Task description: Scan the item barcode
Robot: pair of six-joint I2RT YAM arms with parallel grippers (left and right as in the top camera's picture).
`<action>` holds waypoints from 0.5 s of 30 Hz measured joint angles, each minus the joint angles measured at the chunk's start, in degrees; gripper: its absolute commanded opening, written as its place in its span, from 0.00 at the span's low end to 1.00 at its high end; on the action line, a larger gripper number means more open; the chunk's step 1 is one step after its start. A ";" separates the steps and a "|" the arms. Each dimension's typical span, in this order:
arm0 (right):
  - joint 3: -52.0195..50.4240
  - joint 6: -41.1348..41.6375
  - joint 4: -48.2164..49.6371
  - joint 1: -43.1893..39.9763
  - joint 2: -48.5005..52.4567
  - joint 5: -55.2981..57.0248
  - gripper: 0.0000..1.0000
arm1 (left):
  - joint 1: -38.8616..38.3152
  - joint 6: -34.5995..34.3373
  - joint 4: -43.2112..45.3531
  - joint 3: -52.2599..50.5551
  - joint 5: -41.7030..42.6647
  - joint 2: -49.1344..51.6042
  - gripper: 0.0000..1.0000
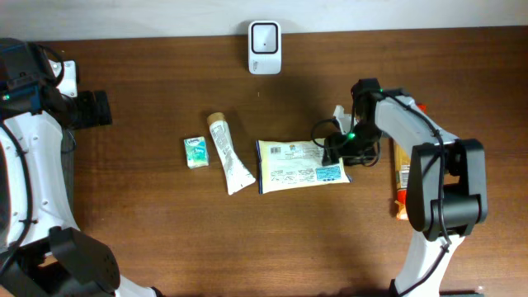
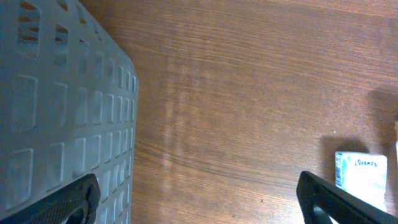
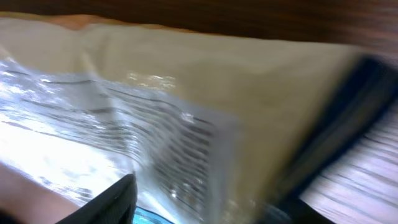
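Observation:
A flat white-and-blue packet (image 1: 297, 165) lies printed side up in the middle of the table. My right gripper (image 1: 337, 150) is at its right edge. The right wrist view is blurred and close. There the packet (image 3: 186, 93) fills the frame, and my right gripper (image 3: 205, 199) has its fingers apart around the packet's edge. The white scanner (image 1: 264, 37) stands at the back centre. My left gripper (image 1: 92, 108) is far to the left. In its own view the left gripper (image 2: 199, 205) stands wide open over bare wood.
A cream tube (image 1: 228, 153) and a small green box (image 1: 195, 152) lie left of the packet. An orange item (image 1: 403, 177) lies by the right arm's base. A grey perforated bin (image 2: 62, 93) sits beside the left gripper. The small box (image 2: 360, 177) shows at the left wrist view's right edge.

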 measured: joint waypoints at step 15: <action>3.45 -50.07 3.89 10.75 -0.07 8.57 0.99 | 0.00 0.13 -0.04 0.00 0.00 0.00 0.99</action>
